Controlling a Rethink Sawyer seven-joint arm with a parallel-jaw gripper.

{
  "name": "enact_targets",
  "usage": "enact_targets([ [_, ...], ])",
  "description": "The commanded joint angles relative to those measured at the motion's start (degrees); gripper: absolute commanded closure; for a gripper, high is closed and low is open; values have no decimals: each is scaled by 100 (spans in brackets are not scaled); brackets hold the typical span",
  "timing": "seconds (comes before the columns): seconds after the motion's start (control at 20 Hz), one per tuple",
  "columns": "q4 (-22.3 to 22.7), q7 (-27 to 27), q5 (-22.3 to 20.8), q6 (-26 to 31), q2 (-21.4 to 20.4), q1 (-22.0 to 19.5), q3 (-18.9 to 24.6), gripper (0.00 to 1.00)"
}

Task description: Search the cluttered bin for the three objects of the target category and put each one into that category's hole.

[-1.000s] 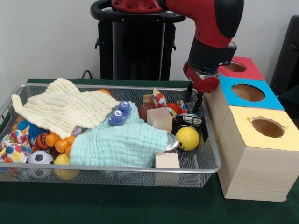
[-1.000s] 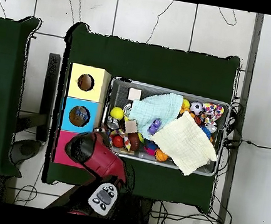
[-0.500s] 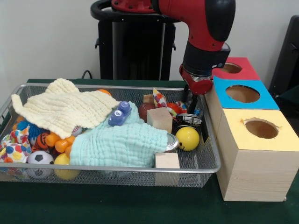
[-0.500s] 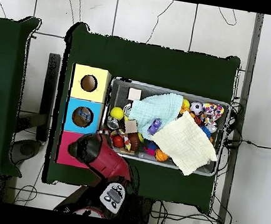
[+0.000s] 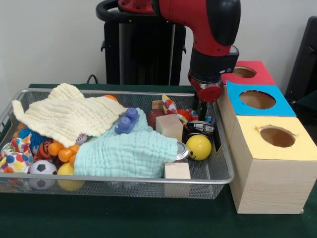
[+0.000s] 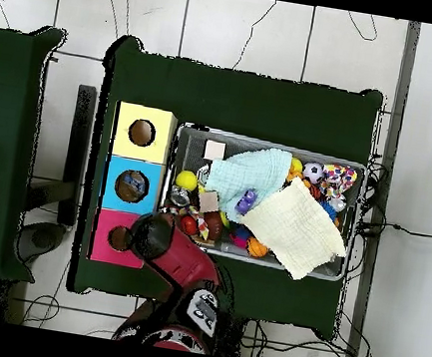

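Note:
The wire mesh bin is full of toys and cloths; it also shows in the overhead view. A dark can with a silver top lies at the bin's right end, behind a yellow ball. A second can's silver rim peeks out from under the green cloth. My gripper hangs open just behind and above the dark can, not touching it. In the overhead view the red arm hides the gripper.
Three wooden boxes with holes stand right of the bin: yellow, blue and red. Something lies inside the blue hole. Wooden cubes, a pale yellow cloth, balls and small toys crowd the bin.
The arm has moved slightly left in the front view, still over the bin's right end. The boxes shifted slightly. The bin's contents have not moved.

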Motion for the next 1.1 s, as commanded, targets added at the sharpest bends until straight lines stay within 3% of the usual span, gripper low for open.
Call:
enact_targets([
  [0.05,378,244,-373,-91,326,-299,1512,0],
  [0.5,431,348,-658,-245,357,-598,1942,0],
  [0.6,464,268,-880,-542,474,-897,2285,0],
  [0.65,554,145,-1117,-783,612,-1312,2735,0],
  [0.75,639,115,-1347,-943,783,-1688,3148,0],
  [1.1,710,452,-1931,-1253,1372,-2442,3849,0],
])
